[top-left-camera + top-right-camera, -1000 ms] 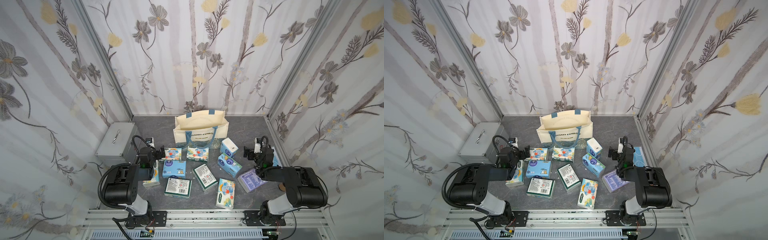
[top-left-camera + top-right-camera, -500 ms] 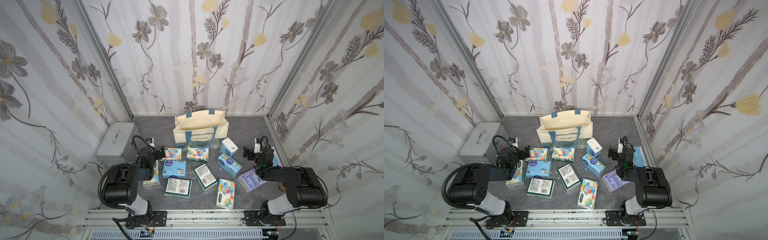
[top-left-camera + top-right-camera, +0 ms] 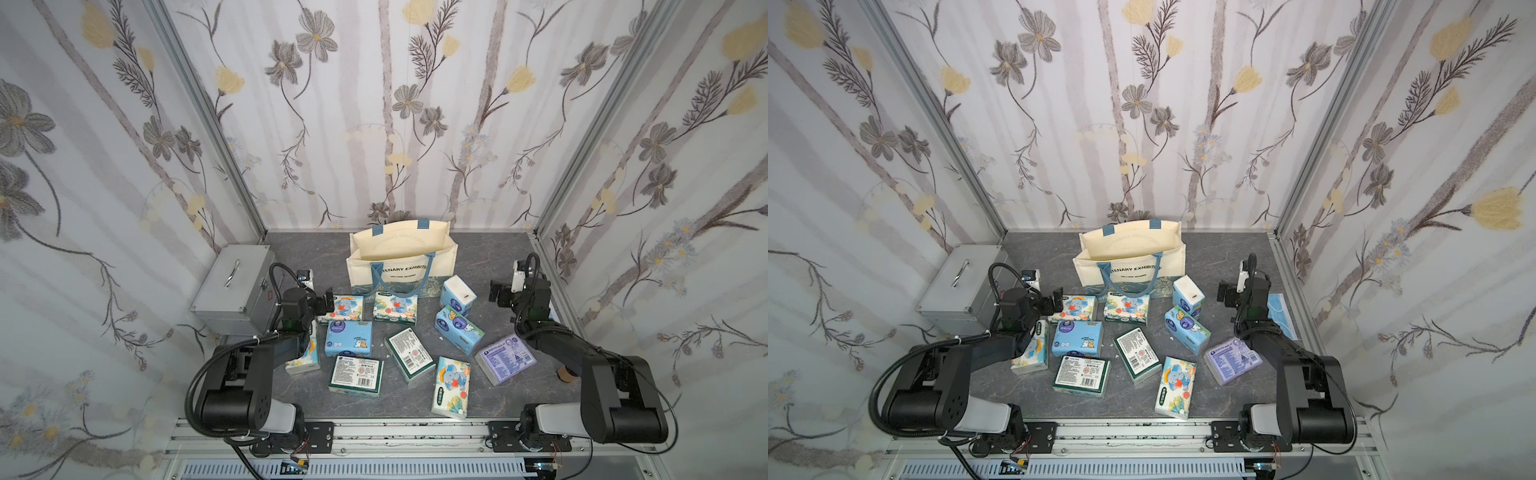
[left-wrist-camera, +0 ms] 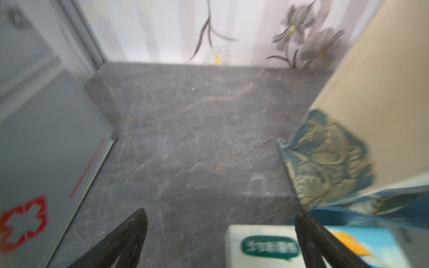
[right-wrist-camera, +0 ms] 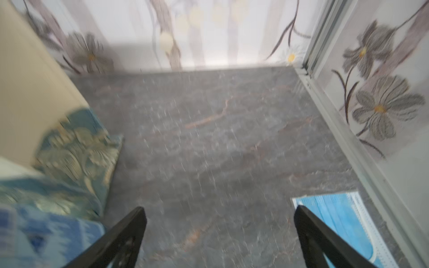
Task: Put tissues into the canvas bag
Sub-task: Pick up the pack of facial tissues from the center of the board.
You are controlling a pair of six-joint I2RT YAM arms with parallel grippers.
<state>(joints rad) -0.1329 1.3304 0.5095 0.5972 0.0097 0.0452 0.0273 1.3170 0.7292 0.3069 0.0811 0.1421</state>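
Nearest the rail, the tissues [image 3: 451, 386] lay loose on the grey surface [image 3: 490, 257]. Ten packs were countable in both top views: elephant prints, two green-edged with white labels, and one lavender pack [image 3: 505, 359] by the right arm. None was in the bag. Further back, the left hand [image 3: 327, 301] stood wide open and empty, low beside an elephant-print pack [image 3: 347, 309]. The left wrist view showed a pack's end by one finger, not between the two. The right hand [image 3: 496, 295] was likewise spread wide with nothing held, bare surface ahead and a blue face mask [image 5: 343, 215] to its outer side. Beyond them the canvas bag [image 3: 399, 272] stood upright near the back wall, mouth open, handle drooped over the front, inside apparently empty. A grey metal case [image 3: 235, 282] sat off to the left. Change over the last second: none found in the top views; arms and packs sat where they had been. Judged: task not begun, first grasp pending, left hand best placed.
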